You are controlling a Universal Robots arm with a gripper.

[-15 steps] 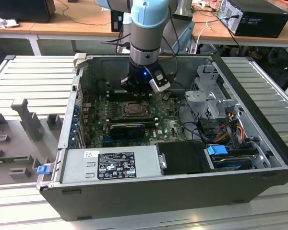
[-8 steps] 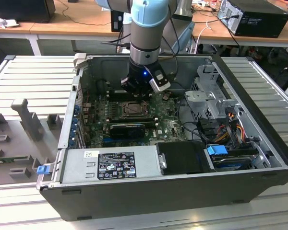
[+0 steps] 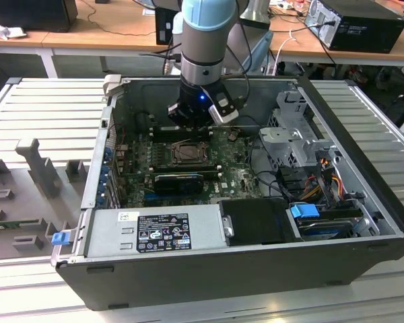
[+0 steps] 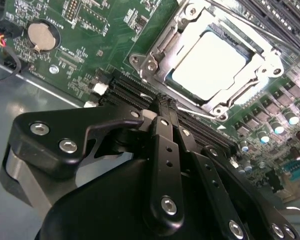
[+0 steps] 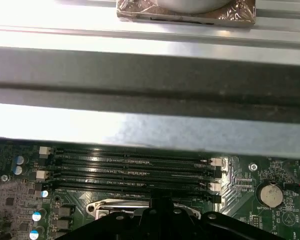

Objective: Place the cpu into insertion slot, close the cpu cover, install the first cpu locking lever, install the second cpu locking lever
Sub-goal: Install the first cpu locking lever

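End effector [image 3: 196, 123] above the memory slots, cpu [image 4: 208, 65] already seated in the insertion slot [image 3: 190, 153].

In the second wrist view the cpu's pale metal face lies flat in the socket with the cpu cover [image 4: 165, 47] lowered around it, its window framing the chip; the end effector [image 4: 166, 107] hangs just beside the socket, its fingertips pressed together over the black memory slots [image 4: 140, 97] and holding nothing (a thin metal lever [image 4: 202, 114] runs along the near socket edge). In the exterior view the arm reaches down into the open computer case [image 3: 363, 202], the end effector sitting just past the insertion slot on the green motherboard [image 3: 239, 175], toward the case's far wall. The first wrist view shows the memory slots [image 5: 135, 172] and a coin battery [image 5: 270, 194].
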